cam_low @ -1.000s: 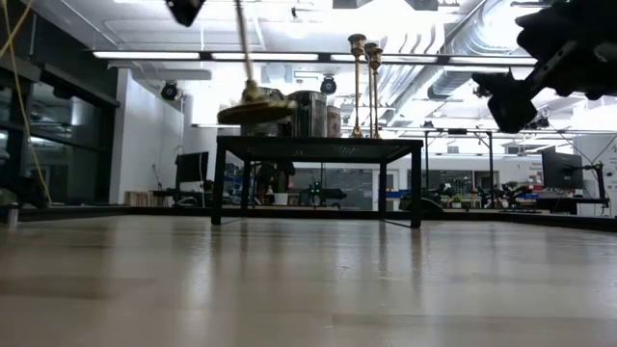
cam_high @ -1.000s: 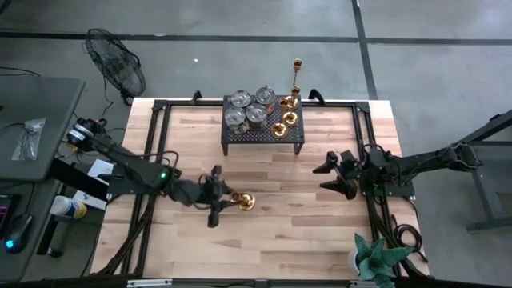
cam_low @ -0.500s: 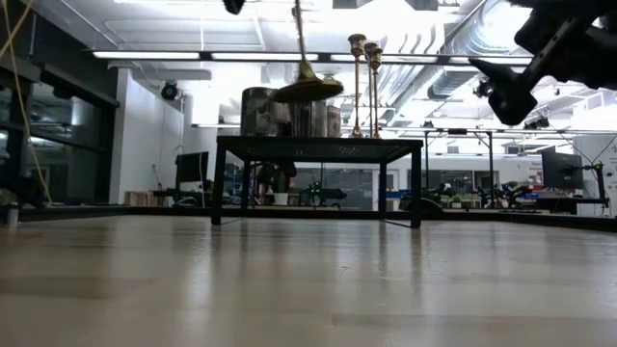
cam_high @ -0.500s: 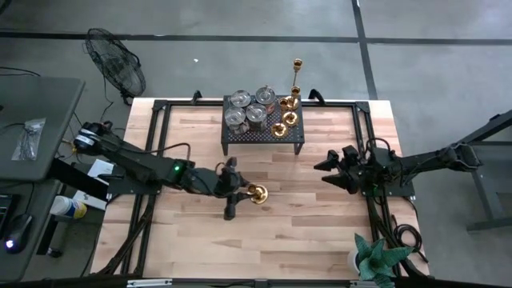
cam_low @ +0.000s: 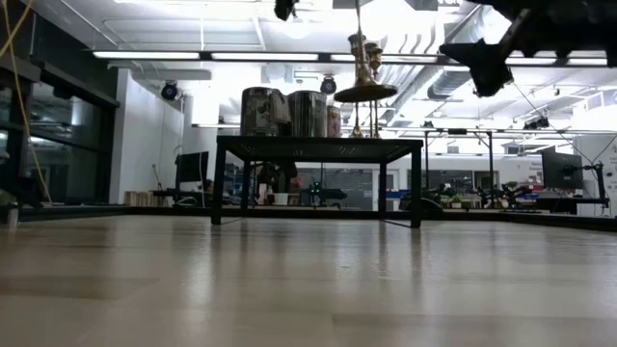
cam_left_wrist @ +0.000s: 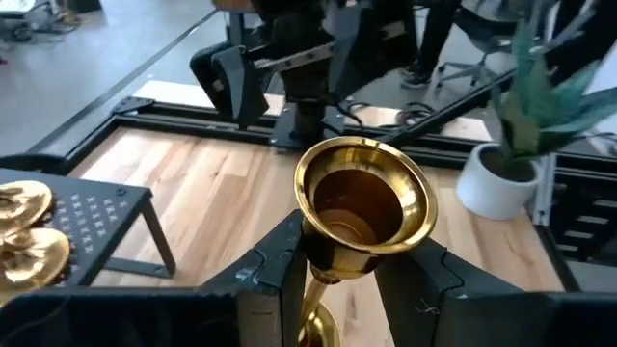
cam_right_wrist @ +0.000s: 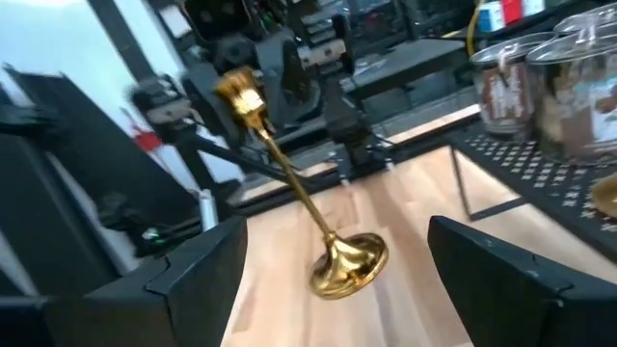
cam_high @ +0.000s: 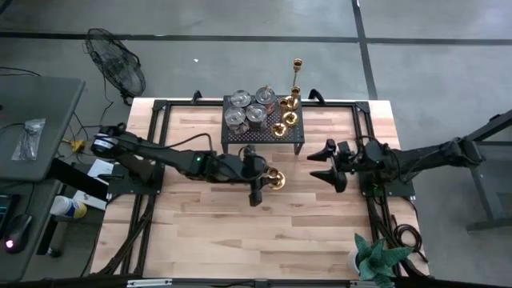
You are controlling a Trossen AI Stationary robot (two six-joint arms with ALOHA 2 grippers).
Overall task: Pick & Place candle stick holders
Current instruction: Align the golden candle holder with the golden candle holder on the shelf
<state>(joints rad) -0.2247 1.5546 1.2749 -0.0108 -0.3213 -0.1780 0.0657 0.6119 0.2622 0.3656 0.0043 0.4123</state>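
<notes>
My left gripper (cam_high: 268, 178) is shut on a brass candlestick (cam_high: 277, 178) and carries it high above the middle of the table, just in front of the black perforated stand (cam_high: 264, 138). Its round base (cam_low: 364, 93) hangs about level with the stand's top. On the stand rest several silvery cups (cam_high: 248, 108) and brass candlesticks (cam_high: 285, 120), one of them tall and slender (cam_high: 297, 76). My right gripper (cam_high: 322, 164) hovers open at the table's right, pointing toward the carried candlestick and touching nothing. My left gripper pinches the candlestick's neck (cam_left_wrist: 323, 275), just under its flared cup (cam_left_wrist: 364, 198), between its two fingers (cam_left_wrist: 275, 275). The fingers come nearly level from the table's left, across the stem. The candlestick hangs below them, base down, somewhat tilted and clear of the table.
A potted plant (cam_high: 376, 258) stands at the near right corner. Black frame rails (cam_high: 152, 160) run along the table's edges. Bare wood (cam_high: 240, 232) stretches from the stand to the near edge. A fan (cam_high: 116, 68) stands off the table at the far left.
My left gripper has carried the candlestick toward the table's right edge and the stand, rising as it went. The candlestick stays hanging base down, clear of the table. My right gripper has risen a little and stays open.
</notes>
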